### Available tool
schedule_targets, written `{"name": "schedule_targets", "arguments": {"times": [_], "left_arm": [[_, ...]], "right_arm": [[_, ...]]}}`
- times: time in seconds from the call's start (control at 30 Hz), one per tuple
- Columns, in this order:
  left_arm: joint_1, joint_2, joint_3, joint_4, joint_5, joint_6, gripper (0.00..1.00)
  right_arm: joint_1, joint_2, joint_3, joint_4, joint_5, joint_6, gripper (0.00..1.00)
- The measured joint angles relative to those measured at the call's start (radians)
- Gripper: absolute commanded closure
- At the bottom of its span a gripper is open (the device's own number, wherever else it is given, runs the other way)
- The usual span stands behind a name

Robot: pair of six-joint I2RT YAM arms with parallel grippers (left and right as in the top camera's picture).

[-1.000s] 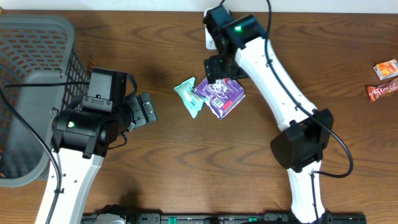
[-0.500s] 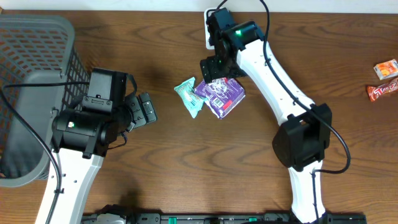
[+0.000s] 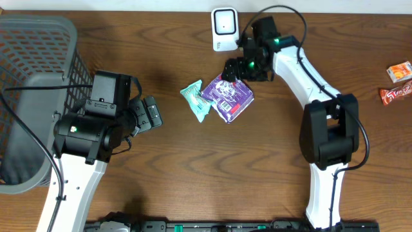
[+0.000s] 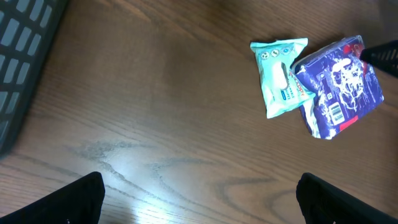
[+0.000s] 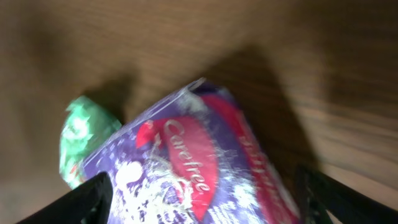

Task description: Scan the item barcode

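Right arm swings rightward off white scanner (image 3: 223, 27), now uncovered at far edge of tabletop (image 3: 193, 180). Right tool (image 3: 233, 69) hovers at far end of purple Carefree packet (image 3: 226, 98), fingers (image 5: 87, 199) wide apart, nothing gripped. Packet lies flat mid-tabletop, barcode (image 4: 336, 115) face up, touching teal packet (image 3: 195, 98) on its left. Left tool (image 3: 151, 113) spread wide, empty, near grey basket (image 3: 32, 38). Two snack packs (image 3: 399, 71) at right edge.
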Motion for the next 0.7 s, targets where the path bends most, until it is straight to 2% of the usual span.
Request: {"name": "schedule_targets", "arguments": {"times": [0.1,0.17,0.37,0.47,0.57,0.7], "left_arm": [[0.000,0.000,0.000,0.000,0.000,0.000,0.02],[0.000,0.000,0.000,0.000,0.000,0.000,0.02],[0.000,0.000,0.000,0.000,0.000,0.000,0.02],[0.000,0.000,0.000,0.000,0.000,0.000,0.02],[0.000,0.000,0.000,0.000,0.000,0.000,0.02],[0.000,0.000,0.000,-0.001,0.000,0.000,0.02]], "right_arm": [[-0.035,0.000,-0.081,0.034,-0.112,-0.027,0.20],[-0.054,0.000,-0.126,0.052,-0.148,-0.037,0.27],[-0.067,0.000,-0.225,0.098,-0.217,-0.055,0.78],[-0.066,-0.002,-0.222,0.082,-0.237,-0.060,0.94],[-0.064,-0.012,-0.198,0.026,-0.225,-0.047,0.99],[-0.053,-0.042,-0.110,-0.091,-0.081,-0.021,0.99]]}}
